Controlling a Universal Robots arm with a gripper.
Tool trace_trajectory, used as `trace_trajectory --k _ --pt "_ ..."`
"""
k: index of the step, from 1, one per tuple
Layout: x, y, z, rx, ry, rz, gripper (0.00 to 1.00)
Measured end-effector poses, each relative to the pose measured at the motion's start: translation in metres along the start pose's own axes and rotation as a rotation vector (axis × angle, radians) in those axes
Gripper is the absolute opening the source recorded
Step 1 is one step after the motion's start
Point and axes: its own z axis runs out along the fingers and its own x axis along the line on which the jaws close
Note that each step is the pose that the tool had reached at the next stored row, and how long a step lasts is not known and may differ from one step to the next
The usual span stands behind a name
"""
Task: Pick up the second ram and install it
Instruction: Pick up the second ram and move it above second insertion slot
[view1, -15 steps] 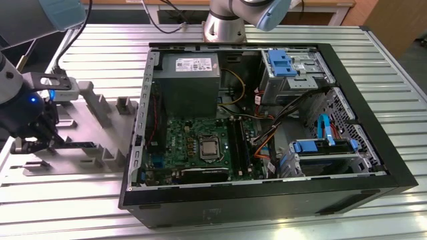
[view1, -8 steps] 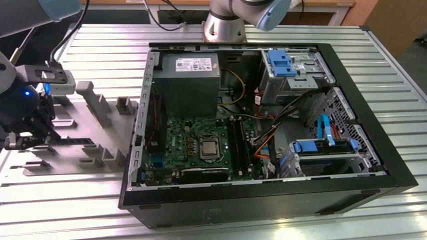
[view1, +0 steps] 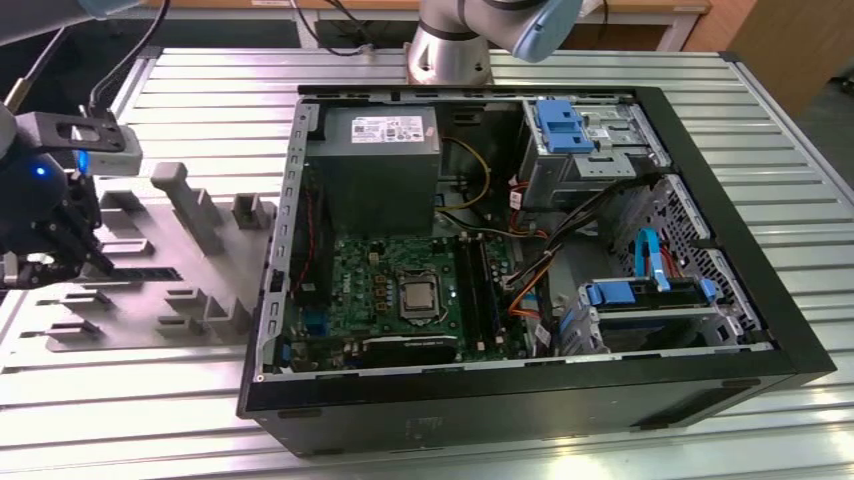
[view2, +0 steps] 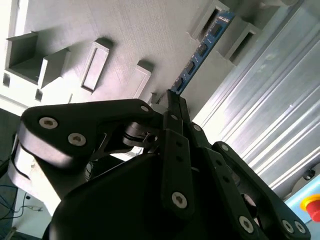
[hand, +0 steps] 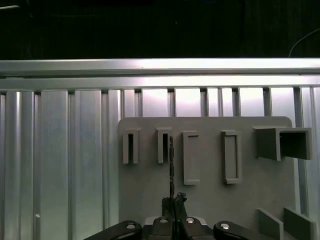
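Gripper is above the grey fixture plate, off to the exterior view's left of the open computer case. In both wrist views its fingertips come together at the near end of the second ram. The claw looks clamped on that end of the stick, though the contact itself is partly hidden behind the finger links, so this is a likely read and not a certain one.

The stick is held on edge above the plate, and its far end is free over the raised fixture blocks. So it is gripped and already lifted out.

Progress: early. The approach, the grasp and the lift look done. The carry to the case and the seating are left.

The memory slots lie on the motherboard, well apart from the gripper. Whether one of them already holds a stick can't be made out.
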Motion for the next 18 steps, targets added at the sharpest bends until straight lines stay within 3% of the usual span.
trace_trajectory --k 18 --pt "-0.0047 0.0022 -0.0521 0.0005 -0.0108 0.000 0.12"
